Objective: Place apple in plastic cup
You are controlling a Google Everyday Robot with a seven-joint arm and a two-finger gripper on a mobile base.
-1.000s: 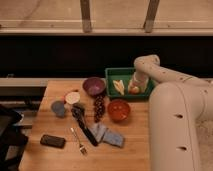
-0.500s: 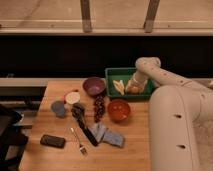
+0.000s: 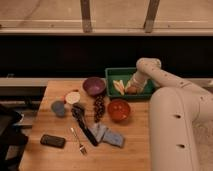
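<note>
The gripper (image 3: 133, 85) is hovering in the green tray (image 3: 112, 74) right at the apple (image 3: 130, 91), though I cannot tell whether it is gripping, so the pickup is looking unfinished, calling next for a carry to the plastic cup (image 3: 58, 107) well off to the left.

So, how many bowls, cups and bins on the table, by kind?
Bowls: 2 (purple bowl, orange-red bowl)
Cups: 1 (grey-blue plastic cup)
Bins: 1 (green bin)
Total: 4
The jaws are inside the green bin.

Two bowls (image 3: 94, 85) (image 3: 119, 109); one plastic cup (image 3: 58, 107); one end effector (image 3: 133, 88) in the bin (image 3: 113, 72).
</note>
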